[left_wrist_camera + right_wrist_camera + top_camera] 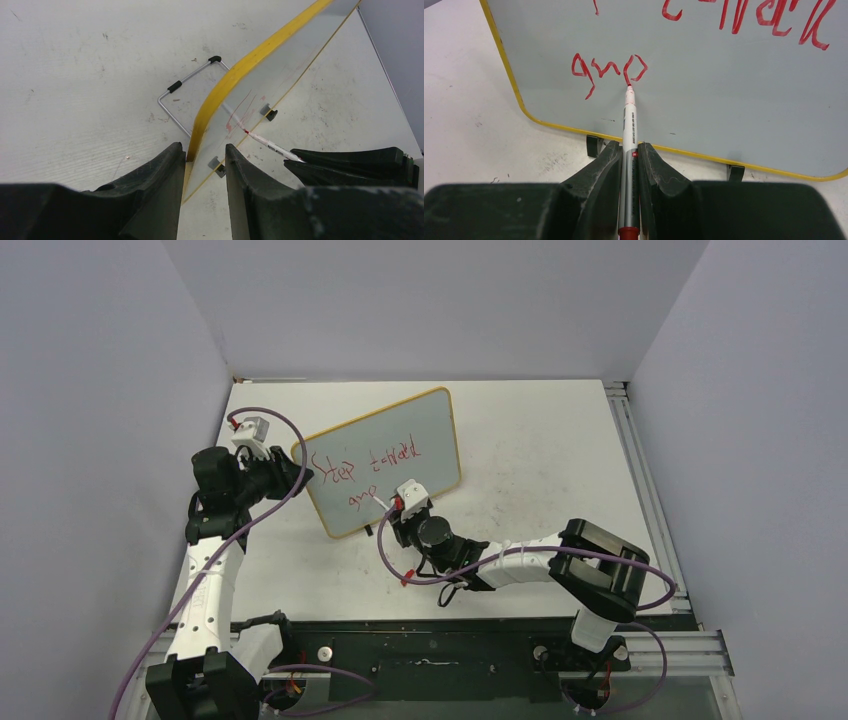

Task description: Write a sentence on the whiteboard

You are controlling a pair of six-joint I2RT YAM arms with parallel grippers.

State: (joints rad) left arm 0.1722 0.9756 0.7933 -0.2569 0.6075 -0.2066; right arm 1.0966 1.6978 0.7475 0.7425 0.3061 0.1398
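The whiteboard [400, 435], pale grey with a yellow frame, stands tilted on the table at centre left. The sentence [365, 468] is red script in two lines: the upper reads roughly "Step toward", the lower only "gro" [606, 70]. My right gripper [405, 510] is shut on a silver marker [629, 125], whose red tip touches the board just under the last letter. My left gripper [288, 476] is partly open around the board's left edge; its fingers [160, 170] straddle the yellow frame [235, 75]. The marker also shows in the left wrist view [270, 145].
A wire stand [182, 85] props the board from behind. Two black feet [594, 145] sit under its lower edge. Grey walls enclose the table on three sides. An aluminium rail [640, 470] runs along the right edge. Purple cables loop near both arms.
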